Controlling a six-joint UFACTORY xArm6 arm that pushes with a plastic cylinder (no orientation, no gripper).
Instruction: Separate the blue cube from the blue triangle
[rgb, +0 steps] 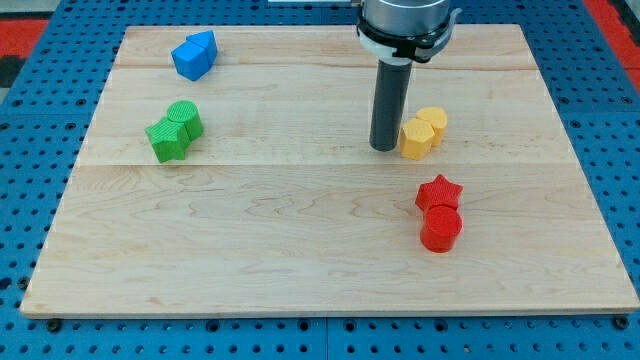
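1. Your rod carries no claw, so nothing is held; my tip (384, 148) stands on the board (300, 250) right of centre, just beside the left face of the yellow pair (423, 132), possibly touching it; I cannot tell.
2. Your targets sit far off at the view's top-left: the blue cube (189, 61) and the blue triangle (205, 43) lie pressed together, the triangle toward the view's top and slightly right, the cube below it. Which shape is which is hard to make out at this size, so take that naming as my best reading.
3. To do this step well, I judge you should draw the tip clear of the yellow blocks first, leftward, so they do not get dragged.
4. Travel across the bare middle strip of the board; it looks open all the way, passing above the green pair (173, 130).
5. Enter at the seam between the two blue blocks, and push only one of them.
6. Mind the edges: the blue pair lies near the board's top edge and left corner. Pushing the cube down or rightward into open wood looks safer than driving the triangle upward.
7. The red star (438, 191) and red cylinder (441, 229) lie well apart from your route.
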